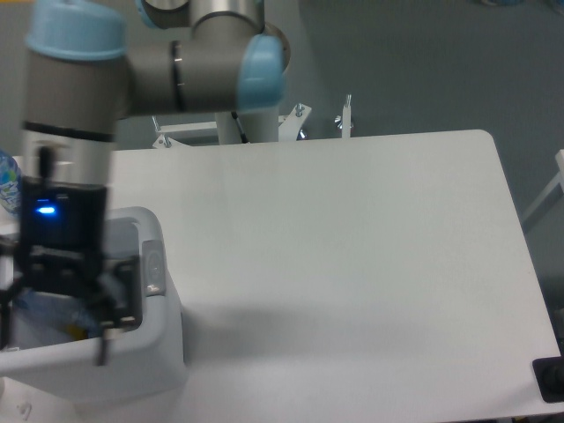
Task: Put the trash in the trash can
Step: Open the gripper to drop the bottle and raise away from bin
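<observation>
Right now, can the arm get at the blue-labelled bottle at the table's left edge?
Probably, though not straight away. The end effector hangs over the open trash can, while the bottle stands just behind the can, mostly cut off by the frame. Nothing visible lies between them, but the arm would have to lift clear of the rim first.

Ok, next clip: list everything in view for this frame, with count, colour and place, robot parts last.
Table: one, white, fills most of the frame.
Trash can: one, white with a grey recess on its side, at the table's front left corner; contents mostly hidden by the hand, only bluish clear material and a yellow item show.
Bottle with a blue label: one, clear, at the far left edge, cut off by the frame.
Metal frame with bolts: grey-white, behind the table's far edge.
Dark object: one, black, at the lower right edge, too cropped to identify.
Arm: one, grey with light blue caps, upper left.
Hand: one, black with a blue light, over the trash can, blurred; fingers spread.
</observation>
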Controlling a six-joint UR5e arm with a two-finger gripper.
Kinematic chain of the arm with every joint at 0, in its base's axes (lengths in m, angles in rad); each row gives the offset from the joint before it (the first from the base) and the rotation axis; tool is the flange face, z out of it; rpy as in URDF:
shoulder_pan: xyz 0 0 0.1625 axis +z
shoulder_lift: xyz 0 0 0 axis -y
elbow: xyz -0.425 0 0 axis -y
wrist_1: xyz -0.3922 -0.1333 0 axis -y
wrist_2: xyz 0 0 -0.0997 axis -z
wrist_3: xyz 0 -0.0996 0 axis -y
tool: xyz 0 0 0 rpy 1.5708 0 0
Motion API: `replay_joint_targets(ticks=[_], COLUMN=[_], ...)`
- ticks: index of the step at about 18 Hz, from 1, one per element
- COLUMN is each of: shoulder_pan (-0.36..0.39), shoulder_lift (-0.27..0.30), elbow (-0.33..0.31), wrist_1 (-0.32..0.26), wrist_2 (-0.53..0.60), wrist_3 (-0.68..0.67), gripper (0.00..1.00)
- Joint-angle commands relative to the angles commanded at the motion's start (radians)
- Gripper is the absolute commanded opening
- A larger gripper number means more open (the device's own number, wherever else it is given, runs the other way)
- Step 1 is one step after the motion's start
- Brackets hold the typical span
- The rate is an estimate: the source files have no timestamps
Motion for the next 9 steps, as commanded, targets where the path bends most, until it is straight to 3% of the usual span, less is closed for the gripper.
replay_joint_targets(ticks=[3,9], shoulder_pan=[0.055,0.14], shoulder_lift=[0.026,0.109], elbow=[-0.014,-0.084], wrist_1=[-0.03,-0.241], wrist_2=[0.066,0.268], wrist_3=[0.056,0.472], gripper=[1.0,1.0])
